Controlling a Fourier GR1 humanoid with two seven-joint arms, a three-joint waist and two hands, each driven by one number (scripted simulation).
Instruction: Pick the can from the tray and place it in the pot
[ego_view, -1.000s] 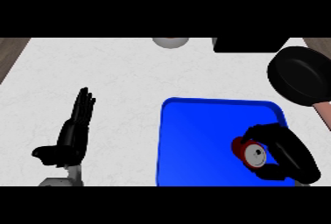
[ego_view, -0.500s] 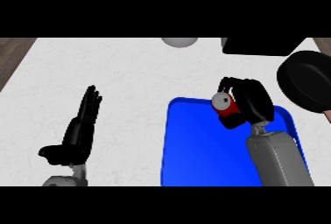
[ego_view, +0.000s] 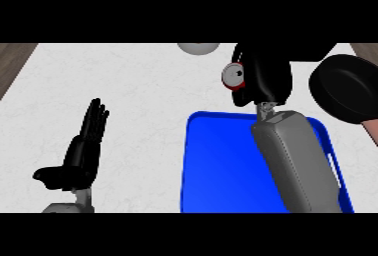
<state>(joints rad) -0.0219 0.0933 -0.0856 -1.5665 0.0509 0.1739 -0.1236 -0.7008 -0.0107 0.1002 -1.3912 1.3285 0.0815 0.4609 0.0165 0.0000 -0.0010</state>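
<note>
— Where was the can?
— Wrapped in the curled fingers of the right hand. It had left the blue tray and was past its far edge, beside the black pot.
— And the left hand?
— Unmoved at the left, fingers straight, holding nothing.

Can mostly hidden inside the curled right hand, only one round end showing, pot cut by the right edge, tray partly under the forearm, its near rim cut off, pale round thing clipped at top.
</note>
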